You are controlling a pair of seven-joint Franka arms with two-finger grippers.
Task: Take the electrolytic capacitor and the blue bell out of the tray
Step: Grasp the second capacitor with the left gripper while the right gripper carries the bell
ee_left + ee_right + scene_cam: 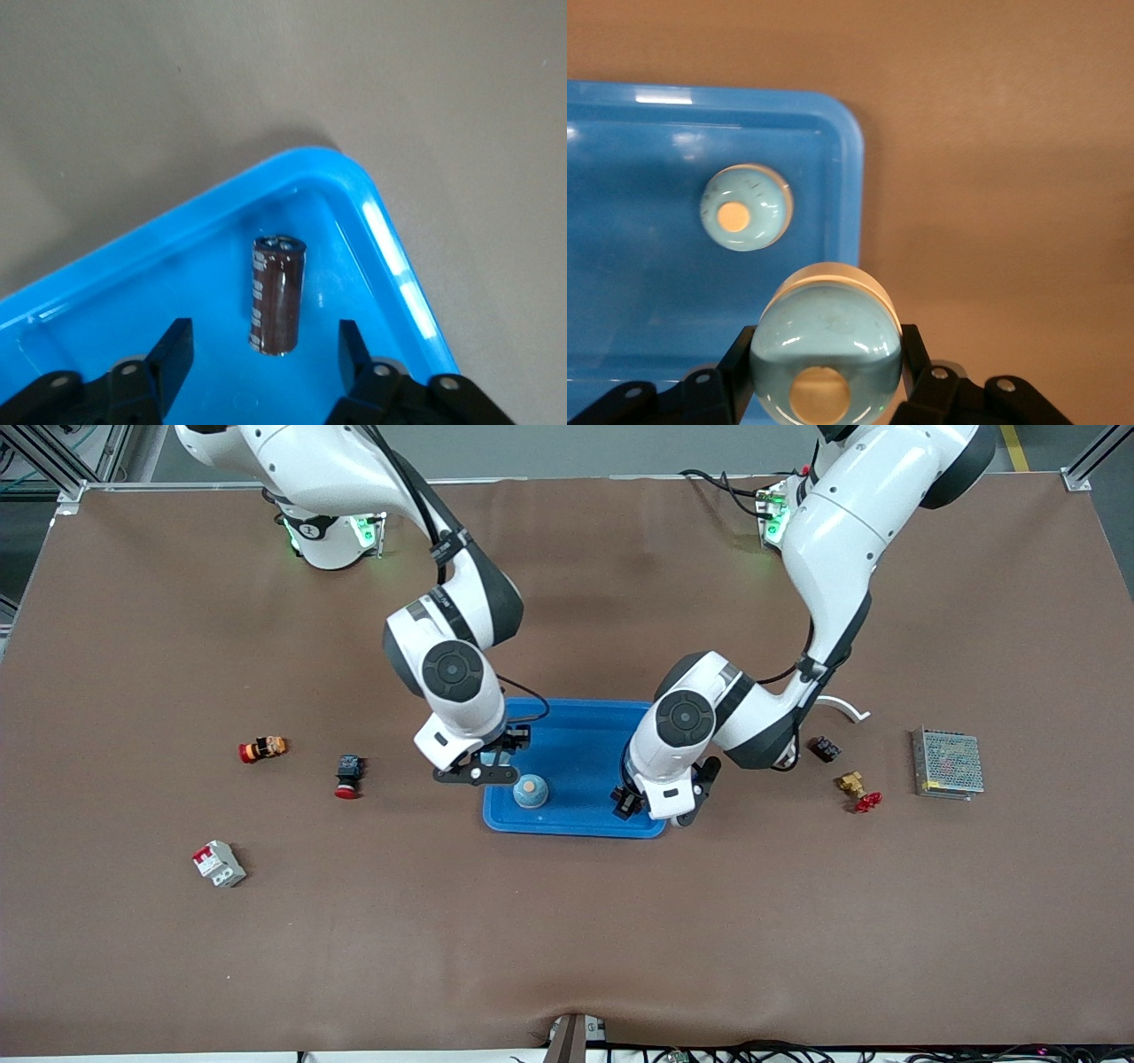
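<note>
tray (390, 239): glossy blue plastic, smooth
capacitor (276, 297): shiny brown sleeve
bell (826, 350): glossy pale-blue dome in the grip; second bell (745, 208) same finish
table (567, 921): matt brown covering
power supply (948, 763): perforated metal

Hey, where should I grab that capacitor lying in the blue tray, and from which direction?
Its brown mid-body, from straight above: the capacitor lies flat on the tray floor, so the left pincer can close across its round sides.
</note>
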